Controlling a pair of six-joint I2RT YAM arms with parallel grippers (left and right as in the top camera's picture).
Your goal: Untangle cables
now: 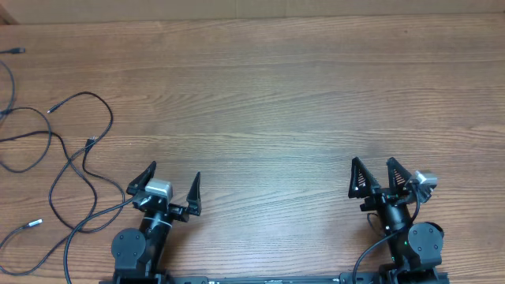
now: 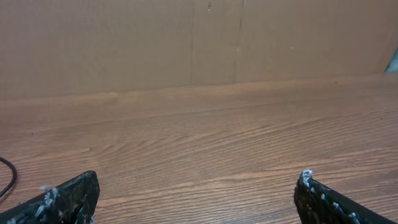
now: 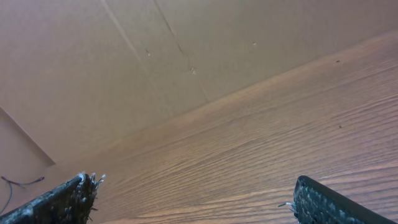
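Thin black cables (image 1: 67, 162) with small silvery plug tips lie in loose crossing loops on the left part of the wooden table (image 1: 276, 102). One strand runs close to my left arm's base. A short bit of cable (image 2: 7, 175) shows at the left edge of the left wrist view, and a faint bit of cable (image 3: 15, 184) at the far left of the right wrist view. My left gripper (image 1: 173, 175) is open at the near left, just right of the cables, holding nothing. Near the right front edge my right gripper (image 1: 373, 167) is open and empty, far from the cables.
A brown cardboard wall (image 2: 199, 43) stands along the table's far edge. Thicker black wires (image 1: 371, 248) hang at the right arm's base.
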